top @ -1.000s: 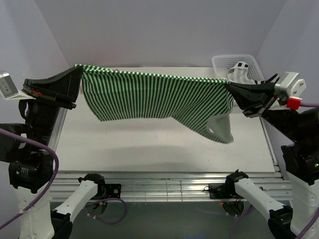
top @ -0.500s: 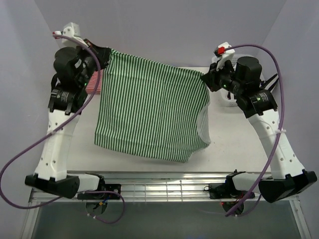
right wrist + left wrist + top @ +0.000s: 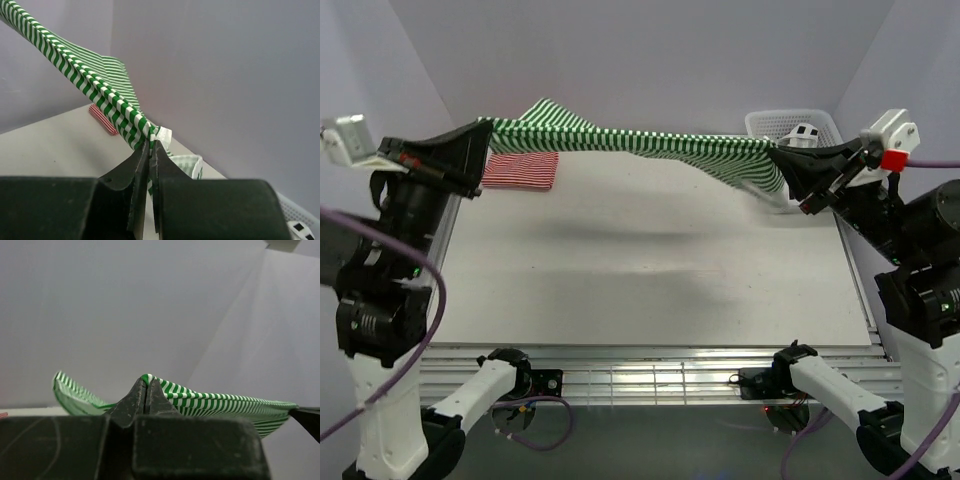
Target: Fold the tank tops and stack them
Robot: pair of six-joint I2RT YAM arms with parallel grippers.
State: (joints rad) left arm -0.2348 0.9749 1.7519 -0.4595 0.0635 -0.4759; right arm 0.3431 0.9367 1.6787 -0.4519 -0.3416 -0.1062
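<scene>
step: green-and-white tank top [image 3: 650, 143] held taut midair | left gripper [image 3: 483, 128], right gripper [image 3: 777, 163] both pinching its edge | next: you lay it flat on the desk [image 3: 650, 290].

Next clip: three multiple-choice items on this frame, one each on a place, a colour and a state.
1. Where on the table is the red-and-white top? A) near edge B) far left C) middle
2. Stripes of the lifted top? A) black-and-white B) blue-and-white C) green-and-white
3. The lifted top is: A) stretched between left hand and right hand B) flat on the table C) hanging from one hand
Answers: B, it lies folded far left; C, green stripes show; A, both hands are shut on its ends.
</scene>
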